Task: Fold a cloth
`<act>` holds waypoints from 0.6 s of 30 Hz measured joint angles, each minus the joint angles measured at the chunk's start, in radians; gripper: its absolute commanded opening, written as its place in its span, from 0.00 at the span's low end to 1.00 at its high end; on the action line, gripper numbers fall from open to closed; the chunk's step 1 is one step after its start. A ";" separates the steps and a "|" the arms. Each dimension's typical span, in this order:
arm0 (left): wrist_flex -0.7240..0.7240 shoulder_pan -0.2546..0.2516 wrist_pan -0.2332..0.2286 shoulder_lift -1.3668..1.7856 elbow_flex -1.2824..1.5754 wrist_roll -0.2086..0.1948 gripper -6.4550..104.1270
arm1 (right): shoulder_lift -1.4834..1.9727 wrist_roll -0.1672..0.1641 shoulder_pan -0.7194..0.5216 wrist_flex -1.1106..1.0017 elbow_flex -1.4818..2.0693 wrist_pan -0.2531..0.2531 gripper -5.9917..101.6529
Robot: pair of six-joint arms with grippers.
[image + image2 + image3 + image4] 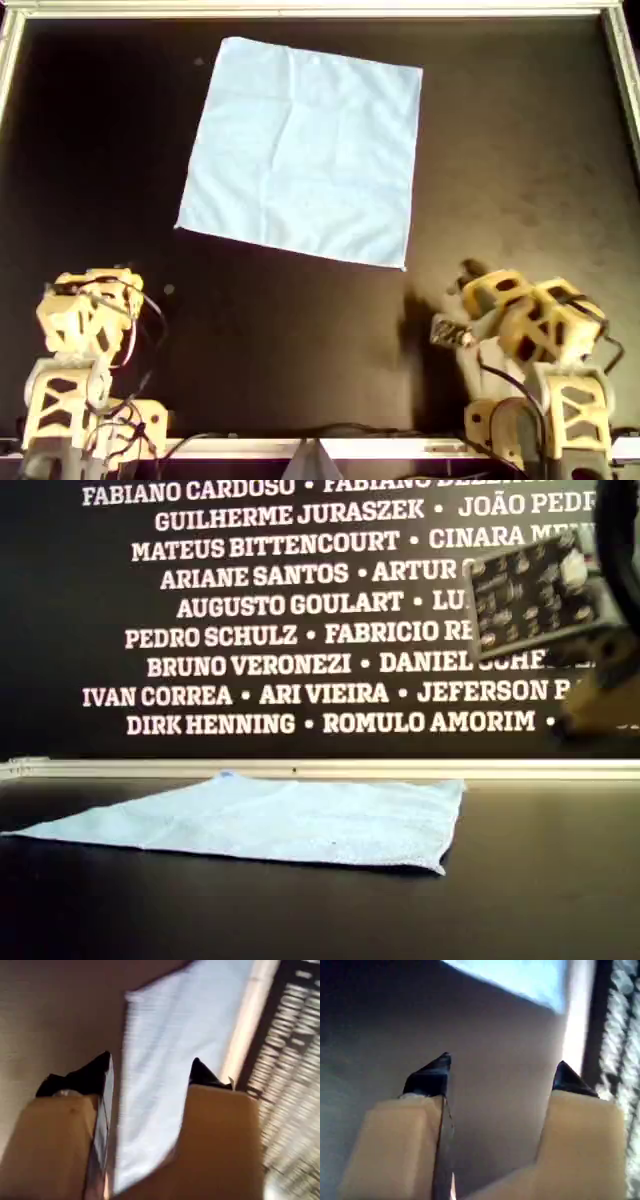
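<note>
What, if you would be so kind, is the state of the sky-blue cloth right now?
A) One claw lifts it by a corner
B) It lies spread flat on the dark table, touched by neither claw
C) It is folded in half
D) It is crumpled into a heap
B: the cloth lies open as one flat sheet on the table, while the left claw and the right claw both hang open and empty, short of it.
</note>
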 measured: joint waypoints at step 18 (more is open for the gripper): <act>-0.054 -0.156 0.000 -0.545 -0.236 0.002 0.57 | -0.969 0.091 0.225 0.000 -0.506 0.002 0.80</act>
